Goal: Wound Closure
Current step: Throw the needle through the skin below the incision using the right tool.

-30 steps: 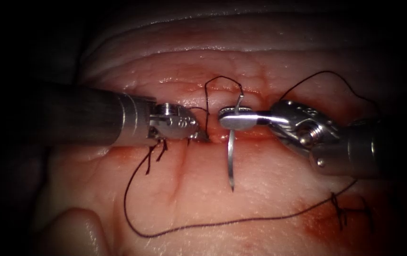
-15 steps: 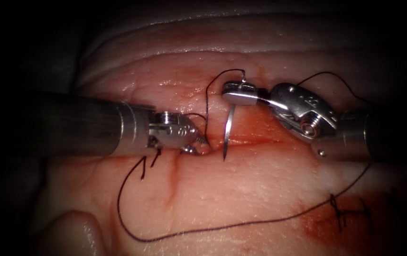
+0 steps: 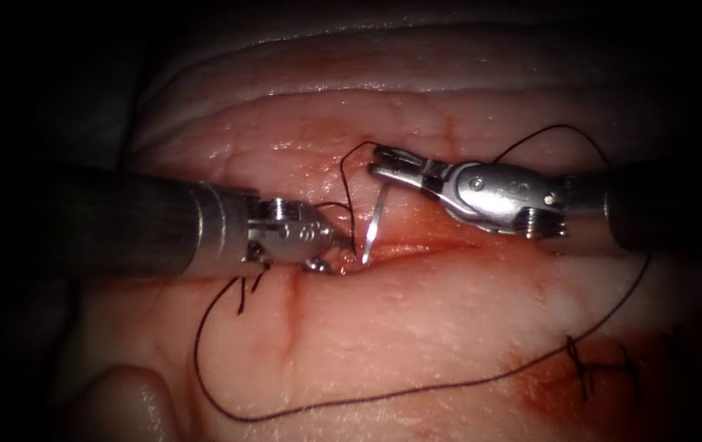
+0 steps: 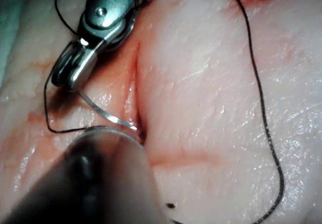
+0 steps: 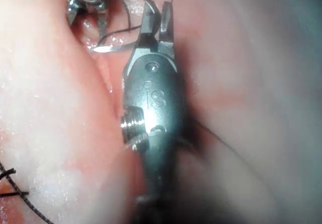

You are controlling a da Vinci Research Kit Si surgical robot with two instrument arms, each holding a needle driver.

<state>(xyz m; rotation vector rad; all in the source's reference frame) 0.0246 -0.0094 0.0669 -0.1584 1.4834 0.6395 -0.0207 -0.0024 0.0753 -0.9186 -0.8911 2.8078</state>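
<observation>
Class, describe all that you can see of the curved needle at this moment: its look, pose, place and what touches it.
The needle is a thin, bright, curved sliver that looks like polished steel. The right hand has its jaws shut on it near the thread end. From there it slants down to the cut in the tissue, its tip at the cut's edge beside the left hand; whether it has entered cannot be told. Dark thread loops from its held end.

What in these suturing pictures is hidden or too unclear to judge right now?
- Needle tip: endoscope view, at the cut; whether it has entered the tissue cannot be told.
- Left claw: whether it grips tissue is unclear; in the left wrist view its blurred shaft covers it.
- Thread: its far end runs behind the right claw, which holds the needle near its thread end.
</observation>
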